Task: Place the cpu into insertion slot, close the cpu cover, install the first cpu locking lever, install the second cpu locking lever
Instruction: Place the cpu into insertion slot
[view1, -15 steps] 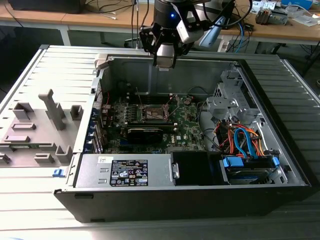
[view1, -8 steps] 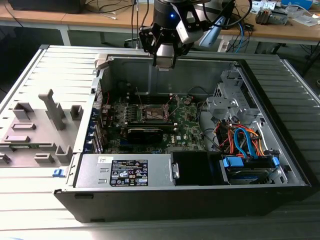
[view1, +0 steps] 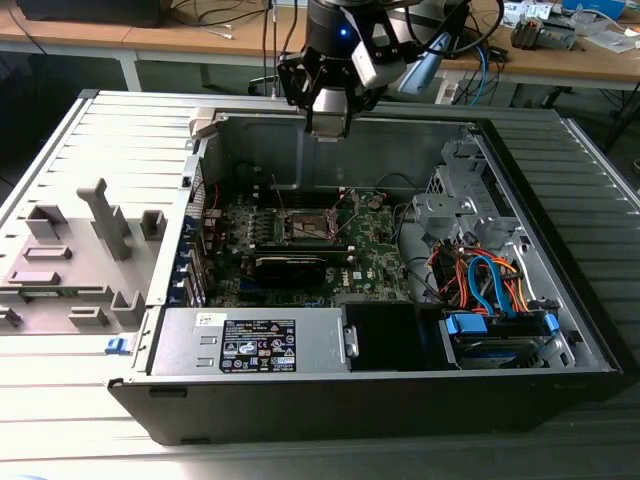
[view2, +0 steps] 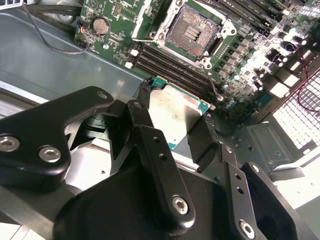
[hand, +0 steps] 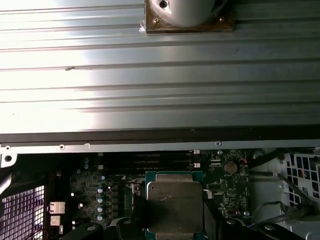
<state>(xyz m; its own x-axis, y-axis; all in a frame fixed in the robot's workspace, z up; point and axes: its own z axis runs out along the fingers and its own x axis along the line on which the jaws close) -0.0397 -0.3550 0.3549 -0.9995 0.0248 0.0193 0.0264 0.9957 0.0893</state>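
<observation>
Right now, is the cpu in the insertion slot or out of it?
Out. The gripper is shut on the cpu, and the insertion slot beyond it shows bare contacts.

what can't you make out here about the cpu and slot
- cpu underside: faces away in both wrist views, clamped in the tool.
- one cpu edge: first wrist view, cut off by the picture edge.
- insertion slot contacts: exterior view, too small.

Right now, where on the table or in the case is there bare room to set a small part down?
Bare: the ribbed table on the exterior view's right of the case, and the strip before its front wall. Crowded: the motherboard, the cabled drive bay, the grey fixture. The tool holds the cpu.
</observation>
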